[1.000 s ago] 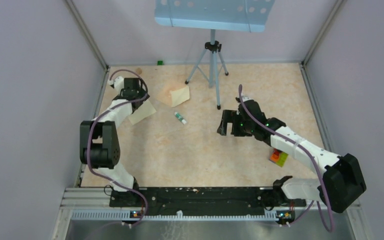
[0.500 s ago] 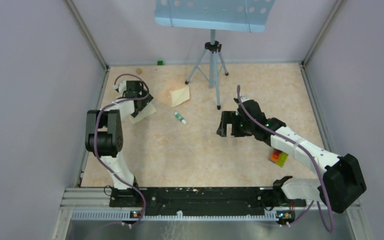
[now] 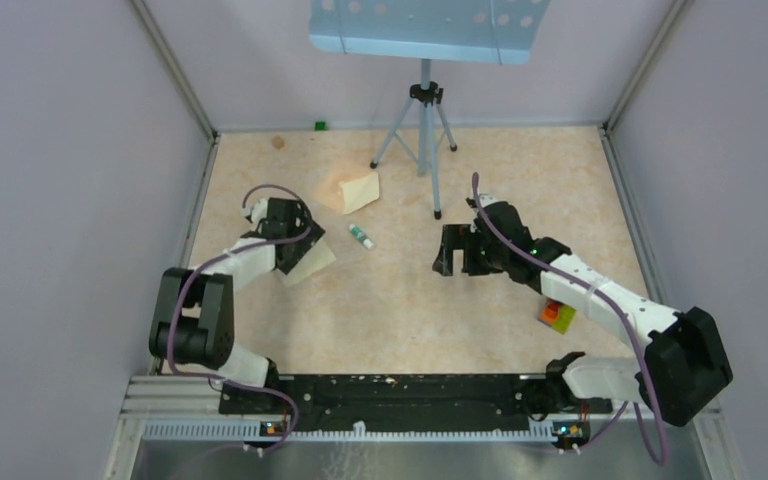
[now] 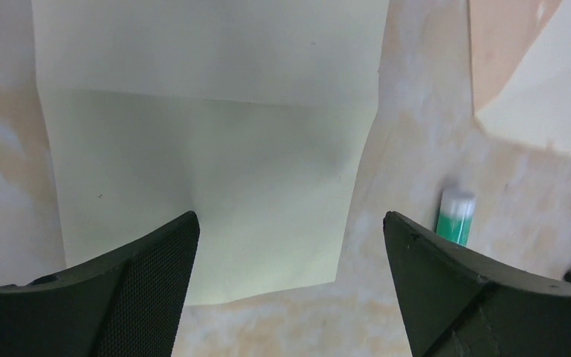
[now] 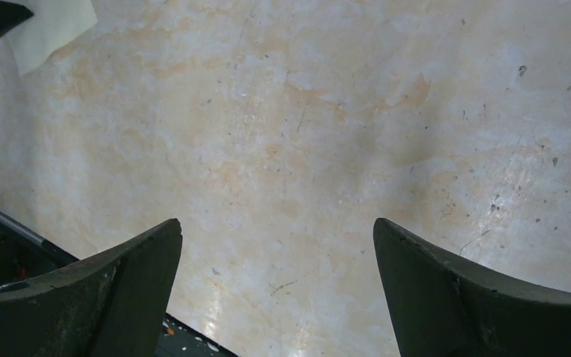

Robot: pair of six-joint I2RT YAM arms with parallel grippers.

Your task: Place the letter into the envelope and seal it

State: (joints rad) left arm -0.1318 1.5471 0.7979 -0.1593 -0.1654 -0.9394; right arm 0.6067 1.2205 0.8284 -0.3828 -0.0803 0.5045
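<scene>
The letter [image 3: 312, 263], a pale cream sheet with a fold crease, lies flat on the table's left side. It fills about half of the left wrist view [image 4: 208, 149]. My left gripper [image 3: 290, 240] is open over its near edge, and in the left wrist view [image 4: 290, 223] the left finger overlaps the sheet's corner. The envelope [image 3: 356, 190], tan with a raised paler flap, lies farther back and shows at the upper right of the left wrist view [image 4: 502, 52]. My right gripper [image 3: 453, 250] is open and empty over bare table [image 5: 279, 230]. A corner of the letter [image 5: 52, 30] shows there.
A green-and-white glue stick [image 3: 361, 236] lies between letter and envelope, and shows by the right finger [image 4: 455, 216]. A tripod stand [image 3: 422, 130] is at the back centre. A coloured block [image 3: 558, 315] lies under the right arm. A small green block [image 3: 319, 125] sits at the back wall.
My left gripper has moved nearer and to the right. The letter has shifted the same way, away from the left wall. The right arm has not moved.
</scene>
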